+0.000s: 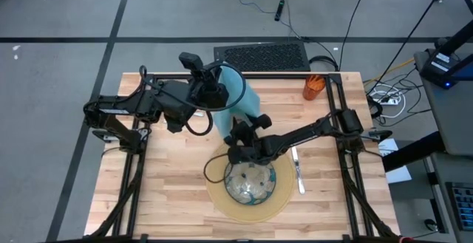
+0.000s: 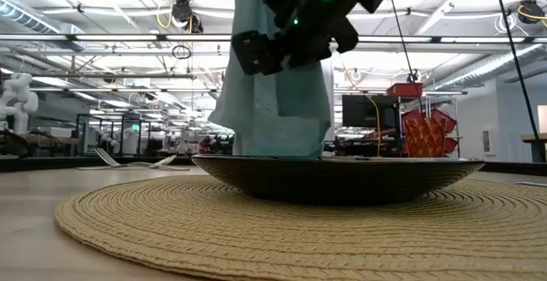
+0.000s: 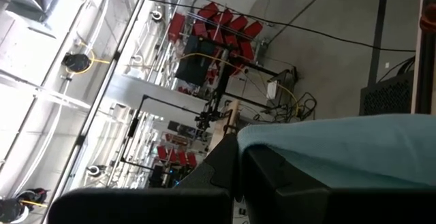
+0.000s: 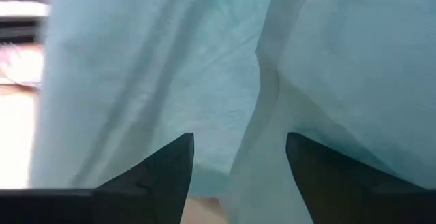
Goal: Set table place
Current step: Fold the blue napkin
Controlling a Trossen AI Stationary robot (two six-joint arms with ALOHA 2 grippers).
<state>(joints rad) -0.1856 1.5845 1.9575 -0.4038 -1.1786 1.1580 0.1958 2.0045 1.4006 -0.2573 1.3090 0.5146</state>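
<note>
Grey floor with dark seams surrounds the table (image 1: 170,191), a light butcher-block top on black frame rails; cables trail across the floor beyond its far edge, where a black perforated panel (image 1: 261,57) lies. Low view shows a bright hall behind, with ceiling trusses and red racks.

Round tan woven mat (image 1: 218,199) sits at the table's near edge. Patterned glass bowl (image 1: 250,182) rests centred on it.

Teal napkin (image 1: 244,99) hangs lifted over the table's middle, its lower edge dropping behind the bowl in the low view.

Cutlery (image 1: 298,170) lies just beside the mat on the right. Small orange cup (image 1: 314,86) stands near the far right corner, well apart from the mat.

Left gripper (image 1: 211,91) is clamped on the napkin's upper part, holding it up. Right gripper (image 4: 238,176) hovers close against the hanging cloth above the bowl's far rim, fingers (image 4: 163,169) spread wide, cloth between them but not pinched.
</note>
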